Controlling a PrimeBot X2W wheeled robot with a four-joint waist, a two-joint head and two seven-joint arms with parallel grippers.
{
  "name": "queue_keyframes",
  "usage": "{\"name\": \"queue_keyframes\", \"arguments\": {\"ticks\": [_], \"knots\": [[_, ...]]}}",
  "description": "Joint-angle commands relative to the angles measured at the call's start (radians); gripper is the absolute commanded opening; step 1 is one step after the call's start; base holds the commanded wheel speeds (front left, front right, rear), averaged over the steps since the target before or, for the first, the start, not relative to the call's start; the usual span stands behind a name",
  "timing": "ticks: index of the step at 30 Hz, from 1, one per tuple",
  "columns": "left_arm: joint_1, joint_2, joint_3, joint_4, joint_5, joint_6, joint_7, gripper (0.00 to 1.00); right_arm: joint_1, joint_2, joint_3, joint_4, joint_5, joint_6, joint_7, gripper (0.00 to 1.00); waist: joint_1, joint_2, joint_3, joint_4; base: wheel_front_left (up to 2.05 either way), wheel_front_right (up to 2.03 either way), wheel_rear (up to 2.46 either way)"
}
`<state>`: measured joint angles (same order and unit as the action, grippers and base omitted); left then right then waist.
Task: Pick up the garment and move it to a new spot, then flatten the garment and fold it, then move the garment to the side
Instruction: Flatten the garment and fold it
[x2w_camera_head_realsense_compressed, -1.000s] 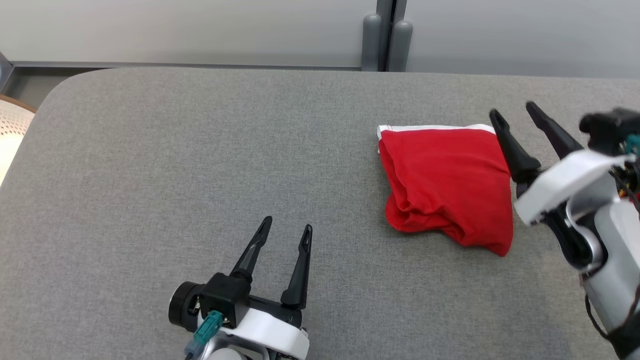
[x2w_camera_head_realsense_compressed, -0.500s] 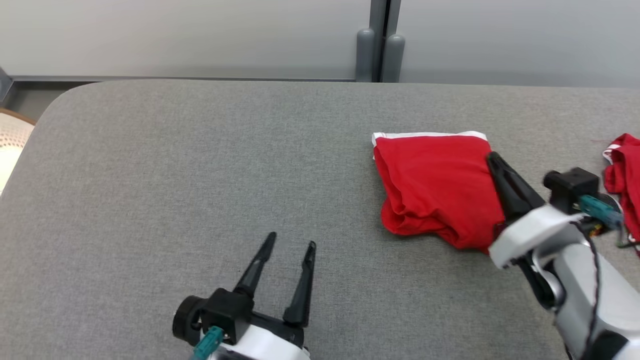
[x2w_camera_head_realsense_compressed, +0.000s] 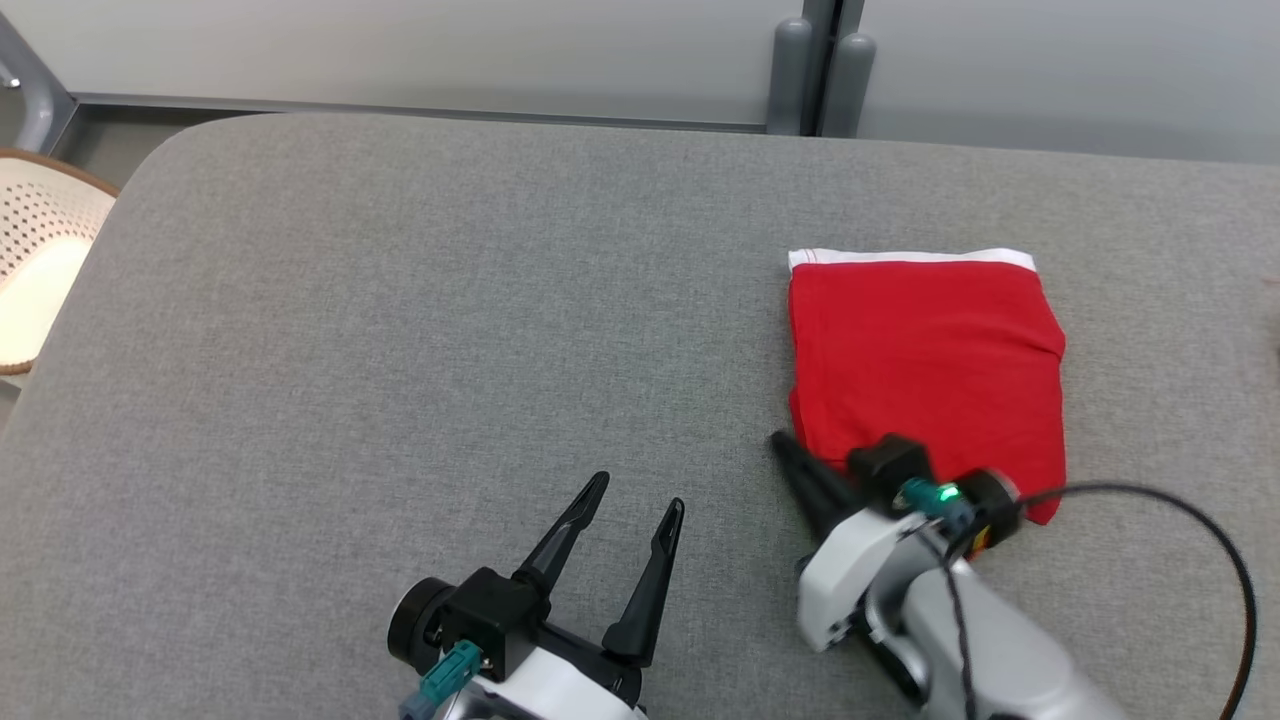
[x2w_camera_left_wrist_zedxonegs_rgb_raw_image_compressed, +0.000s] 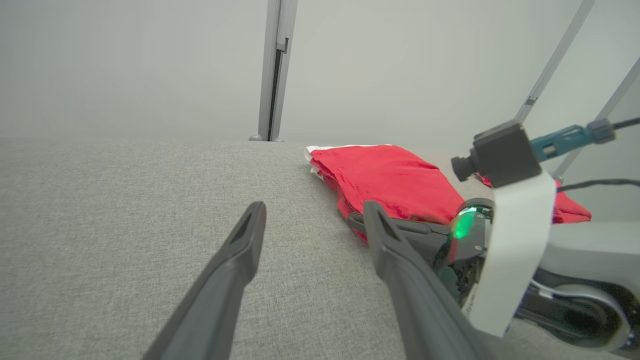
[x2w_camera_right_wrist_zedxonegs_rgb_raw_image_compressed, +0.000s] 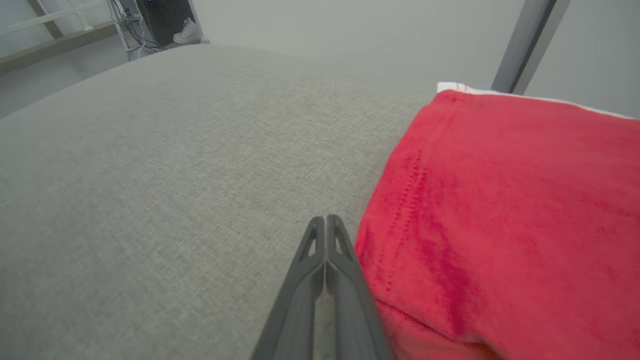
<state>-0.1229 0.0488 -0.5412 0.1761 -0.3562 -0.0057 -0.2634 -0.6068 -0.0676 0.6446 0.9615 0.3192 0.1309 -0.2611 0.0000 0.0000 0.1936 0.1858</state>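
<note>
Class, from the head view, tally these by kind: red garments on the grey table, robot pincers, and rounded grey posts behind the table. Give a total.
Red garment: 1
Pincers: 2 (left pincer open, right pincer shut beside the garment)
Rounded grey posts: 2
Total: 5

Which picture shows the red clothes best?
The head view: it looks down on nearly the whole red garment, white band included. The left wrist view sees it side-on; the right wrist view crops it close.
</note>
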Motion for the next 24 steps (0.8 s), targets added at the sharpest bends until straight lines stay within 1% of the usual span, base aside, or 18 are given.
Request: {"name": "queue_keyframes", "arguments": {"ticks": [1, 4, 5, 6, 7, 8, 11, 14, 16, 22, 24], "knots": [[0.000, 0.004, 0.005, 0.002, 0.004, -0.001, -0.001, 1.00, 0.036, 0.012, 0.060, -0.068, 0.053, 0.000, -0.005, 0.00, 0.0000, 0.0000, -0.012, -0.012, 0.00, 0.00, 0.00], [0.010, 0.004, 0.014, -0.009, -0.001, 0.001, -0.001, 1.00, 0.061, 0.004, 0.119, -0.175, 0.112, -0.001, -0.005, 0.00, 0.0000, 0.0000, -0.033, -0.030, 0.00, 0.00, 0.00], [0.015, 0.004, 0.025, -0.016, -0.004, 0.009, -0.001, 1.00, 0.073, -0.007, 0.123, -0.212, 0.123, 0.000, -0.005, 0.15, 0.0000, 0.0000, -0.042, -0.037, 0.00, 0.00, 0.00], [0.021, 0.004, 0.037, -0.024, -0.006, 0.016, -0.001, 1.00, 0.087, -0.017, 0.119, -0.244, 0.128, 0.000, -0.004, 0.45, 0.0000, 0.0000, -0.053, -0.046, 0.00, 0.00, 0.00], [0.030, 0.004, 0.051, -0.032, -0.009, 0.025, -0.001, 1.00, 0.098, -0.025, 0.112, -0.282, 0.122, 0.000, -0.004, 1.00, 0.0000, 0.0000, -0.065, -0.055, 0.00, 0.00, 0.00], [0.030, 0.004, 0.051, -0.032, -0.009, 0.025, -0.001, 1.00, 0.098, -0.025, 0.112, -0.282, 0.122, 0.000, -0.004, 1.00, 0.0000, 0.0000, -0.065, -0.055, 0.00, 0.00, 0.00], [0.066, 0.004, 0.105, -0.049, -0.020, 0.055, -0.001, 1.00, 0.146, -0.043, 0.051, -0.386, 0.088, 0.000, -0.003, 1.00, 0.0000, 0.0000, -0.110, -0.084, 0.00, 0.00, 0.00], [0.104, 0.004, 0.164, -0.058, -0.012, 0.079, -0.001, 1.00, 0.214, -0.066, -0.029, -0.472, 0.040, 0.000, -0.003, 1.00, 0.0000, 0.0000, -0.159, -0.115, 0.00, 0.00, 0.00], [0.128, 0.003, 0.196, -0.064, 0.005, 0.088, -0.001, 1.00, 0.258, -0.075, -0.090, -0.522, 0.006, 0.000, -0.003, 1.00, 0.0000, 0.0000, -0.187, -0.135, 0.00, 0.00, 0.00], [0.174, 0.004, 0.302, -0.116, 0.054, 0.123, -0.001, 1.00, 0.370, -0.076, -0.283, -0.652, -0.074, 0.000, -0.003, 1.00, 0.0000, 0.0000, -0.223, -0.186, 0.00, 0.00, 0.00], [0.183, 0.003, 0.327, -0.130, 0.075, 0.128, -0.001, 1.00, 0.405, -0.072, -0.336, -0.683, -0.096, 0.000, -0.003, 1.00, 0.0000, 0.0000, -0.231, -0.196, 0.00, 0.00, 0.00]]}}
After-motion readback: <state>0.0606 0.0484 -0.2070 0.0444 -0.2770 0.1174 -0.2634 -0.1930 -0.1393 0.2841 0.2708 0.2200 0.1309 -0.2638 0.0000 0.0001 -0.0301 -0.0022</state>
